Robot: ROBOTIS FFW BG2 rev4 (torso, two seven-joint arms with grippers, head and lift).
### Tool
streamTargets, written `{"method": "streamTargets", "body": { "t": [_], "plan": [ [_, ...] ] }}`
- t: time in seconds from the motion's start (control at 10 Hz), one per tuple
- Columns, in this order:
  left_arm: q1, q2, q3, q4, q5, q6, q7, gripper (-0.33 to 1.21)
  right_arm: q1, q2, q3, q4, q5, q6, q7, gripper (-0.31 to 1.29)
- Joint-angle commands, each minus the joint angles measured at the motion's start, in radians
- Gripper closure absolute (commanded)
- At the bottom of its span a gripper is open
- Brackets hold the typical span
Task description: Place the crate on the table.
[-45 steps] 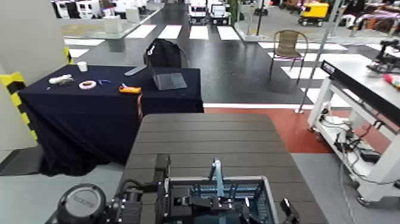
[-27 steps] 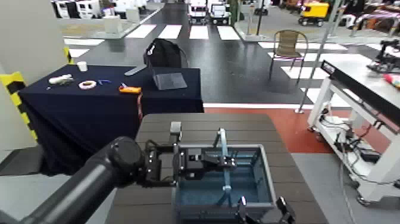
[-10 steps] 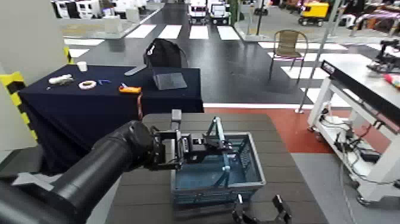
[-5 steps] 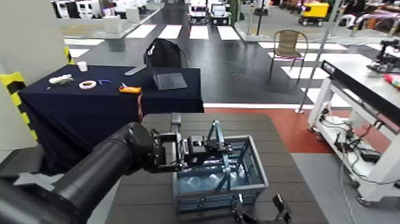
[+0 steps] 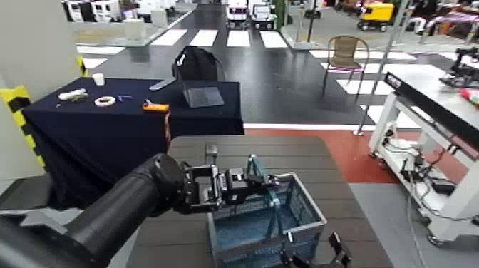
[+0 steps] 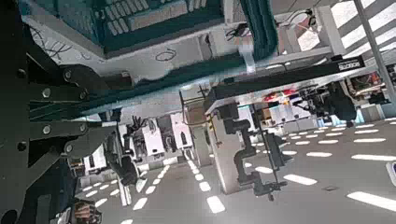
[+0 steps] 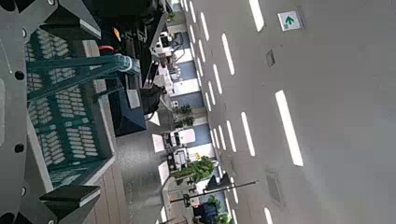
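The blue-grey lattice crate (image 5: 265,227) rests on the near part of the dark brown slatted table (image 5: 214,153). It stands level, turned at an angle. My left gripper (image 5: 246,184) reaches in from the lower left and is shut on the thin teal handle (image 5: 274,202) above the crate. In the left wrist view the crate's lattice (image 6: 140,14) and the handle (image 6: 262,30) show close up. My right gripper (image 5: 311,255) waits open at the table's near edge, just in front of the crate. Its wrist view looks onto the crate wall (image 7: 65,140).
A table draped in navy cloth (image 5: 107,125) stands at the far left with a laptop (image 5: 203,96) and small items on it. A white-framed workbench (image 5: 428,100) is on the right. A chair (image 5: 347,53) stands beyond on the dark floor.
The crate has come a little nearer to me and been set down on the table, turned a little. My left gripper moved with it. The right gripper has hardly moved.
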Motion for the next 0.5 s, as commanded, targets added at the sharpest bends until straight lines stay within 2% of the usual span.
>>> {"method": "streamTargets", "body": {
  "t": [0.1,0.4,0.5],
  "plan": [
    [0.005,-0.001,-0.018,0.000,0.011,-0.028,-0.009,0.69,0.000,0.000,-0.001,0.001,0.000,-0.005,0.000,0.14],
    [0.004,0.000,-0.045,-0.005,0.009,-0.077,-0.011,0.27,0.002,0.000,-0.003,0.005,-0.002,-0.010,0.000,0.13],
    [0.004,0.000,-0.039,-0.012,-0.032,-0.109,0.006,0.12,0.005,-0.002,-0.007,0.003,-0.003,-0.010,0.000,0.14]
  ]
}}
